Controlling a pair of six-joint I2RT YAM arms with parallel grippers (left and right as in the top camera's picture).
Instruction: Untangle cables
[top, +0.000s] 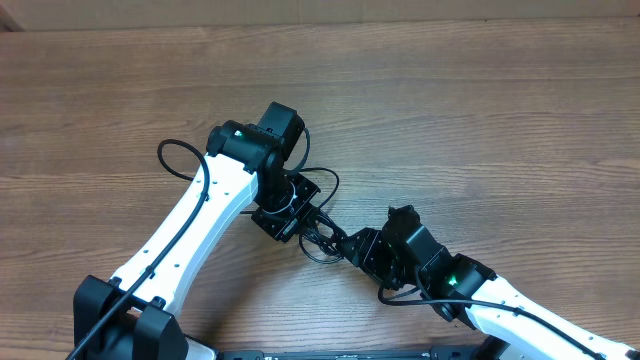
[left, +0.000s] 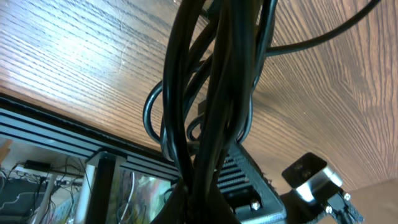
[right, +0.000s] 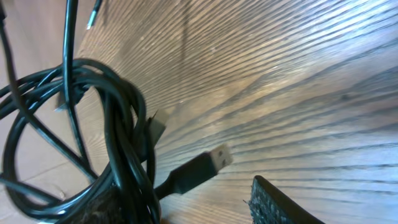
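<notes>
The cables (top: 320, 238) are a tangle of thin black cords hanging between my two grippers near the table's middle. My left gripper (top: 303, 217) is shut on them: in the left wrist view the bundle (left: 211, 93) rises straight out of the jaws (left: 202, 208), with loops to the left. My right gripper (top: 351, 244) sits just right of the tangle. In the right wrist view its jaws (right: 193, 208) are apart. The looped cords (right: 118, 124) drape over the left finger. A silver-tipped USB plug (right: 208, 163) points into the gap. The right finger pad (right: 280, 205) is bare.
The wooden table (top: 480, 110) lies under both arms. A thicker black arm cable (top: 175, 160) loops left of the left arm. The black front rail (left: 56, 124) of the table shows in the left wrist view, and part of the right arm (left: 308, 177) shows there too.
</notes>
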